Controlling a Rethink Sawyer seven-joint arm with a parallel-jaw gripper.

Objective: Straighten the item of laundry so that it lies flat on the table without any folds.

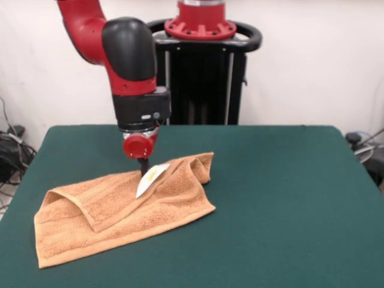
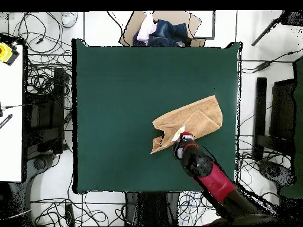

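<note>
The orange-tan towel [image 1: 120, 210] lies crumpled on the green table [image 1: 288, 198], left of centre in the front view. Its upper layer is folded over lengthwise in a raised ridge, and the far right corner is bunched up. The white care tag [image 1: 149, 179] shows on top near the ridge. My gripper [image 1: 144, 170] points straight down at the towel's far edge, just beside the tag, and looks shut on the fold there. In the overhead view the towel [image 2: 195, 118] lies right of centre, with the gripper [image 2: 180, 142] at its lower edge, near the middle.
The robot's black pedestal [image 1: 201, 72] stands behind the table's far edge. In the overhead view a box of clothes [image 2: 163, 29] sits beyond the table's top edge, and cables lie on the floor all round. The table [image 2: 118, 106] is bare green left of the towel.
</note>
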